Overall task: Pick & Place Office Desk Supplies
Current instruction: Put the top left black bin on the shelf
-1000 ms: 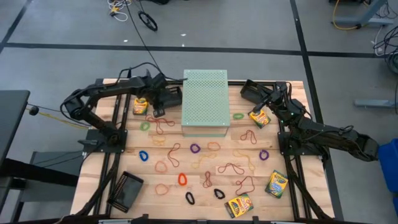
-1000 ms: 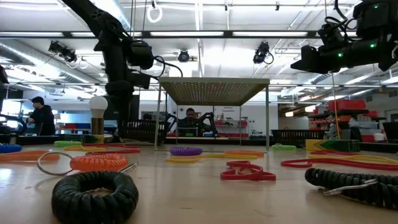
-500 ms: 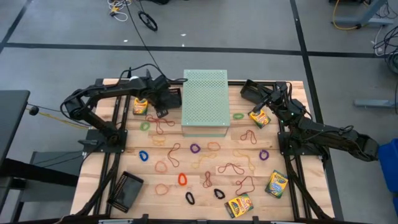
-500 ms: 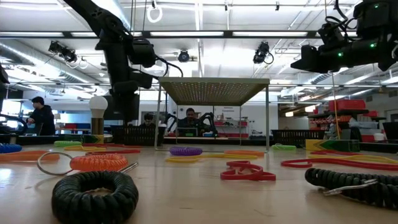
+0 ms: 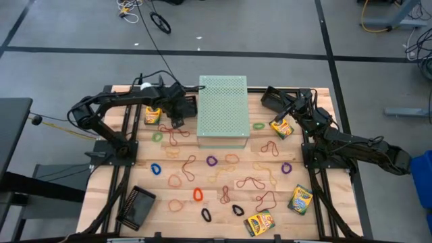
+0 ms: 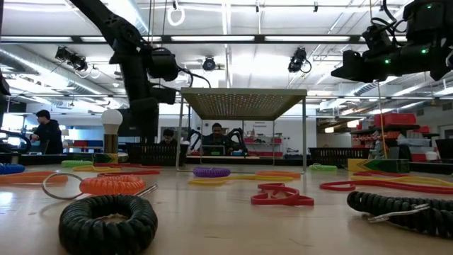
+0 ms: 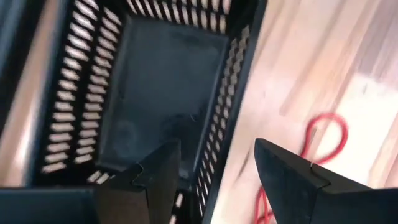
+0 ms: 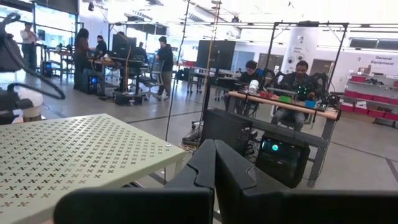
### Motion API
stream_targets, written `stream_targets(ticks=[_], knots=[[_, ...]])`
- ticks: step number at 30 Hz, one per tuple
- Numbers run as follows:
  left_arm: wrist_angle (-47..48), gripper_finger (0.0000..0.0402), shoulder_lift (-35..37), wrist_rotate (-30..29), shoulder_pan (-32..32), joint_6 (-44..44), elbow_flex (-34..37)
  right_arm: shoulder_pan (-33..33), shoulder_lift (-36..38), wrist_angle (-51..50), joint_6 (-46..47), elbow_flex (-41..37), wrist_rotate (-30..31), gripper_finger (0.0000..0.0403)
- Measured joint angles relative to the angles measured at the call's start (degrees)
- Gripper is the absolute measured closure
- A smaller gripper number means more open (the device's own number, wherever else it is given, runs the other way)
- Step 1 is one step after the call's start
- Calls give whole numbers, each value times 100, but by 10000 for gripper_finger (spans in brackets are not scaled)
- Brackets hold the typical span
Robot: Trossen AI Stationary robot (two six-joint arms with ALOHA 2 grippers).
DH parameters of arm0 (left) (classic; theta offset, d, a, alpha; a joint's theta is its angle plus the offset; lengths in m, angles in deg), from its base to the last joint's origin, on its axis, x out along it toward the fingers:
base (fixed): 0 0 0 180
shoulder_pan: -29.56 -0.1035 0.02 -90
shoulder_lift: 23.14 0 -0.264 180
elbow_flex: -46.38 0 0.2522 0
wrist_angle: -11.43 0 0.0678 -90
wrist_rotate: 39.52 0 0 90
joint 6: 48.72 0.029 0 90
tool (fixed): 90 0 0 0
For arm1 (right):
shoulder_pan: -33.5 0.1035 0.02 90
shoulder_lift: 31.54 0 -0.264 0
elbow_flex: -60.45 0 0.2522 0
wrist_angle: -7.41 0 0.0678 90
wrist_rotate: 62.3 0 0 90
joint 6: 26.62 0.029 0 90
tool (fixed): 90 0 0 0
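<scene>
The rubber-band loops (image 5: 214, 177) lie scattered over the front half of the wooden desk (image 5: 317, 216), red, orange, purple, blue, green and black, with a red one (image 7: 323, 134) on the boards just beside a black mesh tray (image 7: 165, 93). The left gripper (image 7: 211, 171) hangs over that tray's near wall, at the back left of the desk beside the pale-green perforated box (image 5: 222, 111); its jaws stand wide apart with the wall between them. A crayon box (image 5: 152, 115) sits just left of it. The right gripper (image 5: 288, 113) is raised near the back right corner, jaws pressed together and empty, close to another crayon box (image 5: 281, 127) and a second mesh tray (image 5: 273, 100). Two more crayon boxes (image 5: 300, 200) lie front right, and a third tray (image 5: 136, 206) front left.
</scene>
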State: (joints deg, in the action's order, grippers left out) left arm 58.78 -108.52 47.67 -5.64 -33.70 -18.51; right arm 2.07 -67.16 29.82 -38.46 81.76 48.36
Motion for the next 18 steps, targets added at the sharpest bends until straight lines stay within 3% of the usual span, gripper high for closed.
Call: stream_targets(ticks=[6, 10, 15, 18], knots=[[-516, 211, 11, -503, 34, 257, 349, 2, 1, 3, -30, 0, -3, 398], [-520, 270, 11, -540, 19, 310, 386, 1, 0, 3, -66, 0, -4, 398], [-447, 376, 132, -530, 23, 411, 386, 1, -2, 3, -91, 0, -3, 398], [-282, 385, 390, -684, 20, 453, 371, 2, 1, 3, -94, 0, -3, 398]])
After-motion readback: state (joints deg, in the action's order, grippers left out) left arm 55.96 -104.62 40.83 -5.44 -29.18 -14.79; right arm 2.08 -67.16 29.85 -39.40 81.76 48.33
